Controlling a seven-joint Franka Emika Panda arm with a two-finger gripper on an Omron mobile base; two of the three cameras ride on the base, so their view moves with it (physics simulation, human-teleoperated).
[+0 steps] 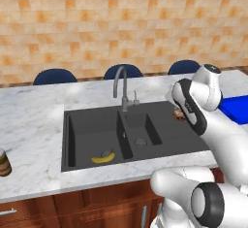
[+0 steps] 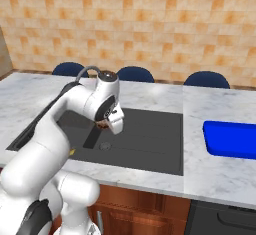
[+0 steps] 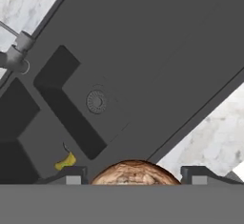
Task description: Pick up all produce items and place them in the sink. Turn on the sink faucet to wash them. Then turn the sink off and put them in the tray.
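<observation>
Behind the counter a tiled orange-tan wall (image 1: 121, 23) runs across the room, with three dark blue chair backs (image 1: 123, 71) showing just over the far edge. Below them the white marble counter (image 1: 29, 135) spreads wide and holds the dark grey sink (image 1: 97, 125), with two basins and a flat drainboard on the right. Over that drainboard the white arm (image 2: 55, 119) bends up from the base, elbow high, and its wrist turns downward so the hand hangs above the flat section, clear of the surface. On the counter to the right of the sink lies the blue tray (image 2: 232, 139), well apart from the hand. At the back rim of the sink stands the grey faucet (image 1: 121, 89), its spout arched over the left basin. Low in the left basin lies the banana (image 1: 103, 157), near the front wall. At the counter's left edge stands a brown jar (image 1: 4, 162). Smallest is the brown ball (image 3: 133, 172), clamped between the fingers of the gripper (image 3: 133, 175) above the drainboard.
</observation>
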